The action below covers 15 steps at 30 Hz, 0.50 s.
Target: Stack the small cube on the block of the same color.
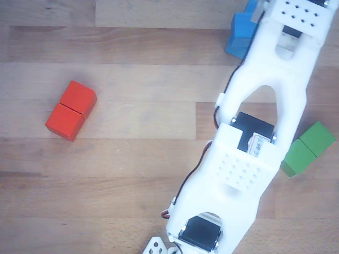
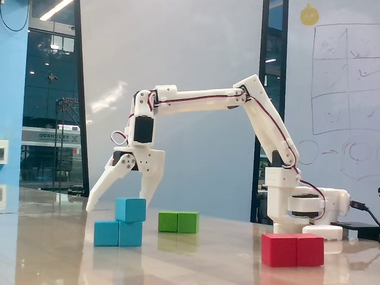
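Wood-plank tabletop [image 1: 132, 174], pale and glossy, with glass partitions and a marked-up whiteboard [image 2: 347, 77] behind in the fixed view. Wide bare planks between the red two-cube block [image 1: 71, 110] at left and the white arm [image 1: 265, 132] at right in the other view; green two-cube block [image 1: 309, 148] just beside the arm's right edge, well apart from the red one. Blue two-cube block [image 2: 118, 233] flat on the table at left in the fixed view, small light-blue cube [image 2: 130, 209] stacked on its right half. Gripper [image 2: 116, 205] behind the stack, fingers spread wide and pointing down, empty, one tip left of the cube, one close beside its upper right.
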Motion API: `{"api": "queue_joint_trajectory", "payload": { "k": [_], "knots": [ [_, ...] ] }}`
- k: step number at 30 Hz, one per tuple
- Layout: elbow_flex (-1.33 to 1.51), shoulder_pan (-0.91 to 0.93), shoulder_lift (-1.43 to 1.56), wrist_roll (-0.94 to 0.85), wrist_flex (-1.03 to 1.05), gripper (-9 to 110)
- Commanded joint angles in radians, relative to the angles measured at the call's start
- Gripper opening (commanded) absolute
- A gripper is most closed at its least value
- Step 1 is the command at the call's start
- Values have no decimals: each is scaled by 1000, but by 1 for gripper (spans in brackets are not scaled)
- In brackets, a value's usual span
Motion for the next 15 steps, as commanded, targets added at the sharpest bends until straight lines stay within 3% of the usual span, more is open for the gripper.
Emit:
{"api": "queue_joint_trajectory", "payload": {
  "k": [1,9,15],
  "knots": [
    [-61,67,98,-9,6,39],
    [-46,117,138,3,11,38],
    [91,118,245,8,3,21]
  ]
}}
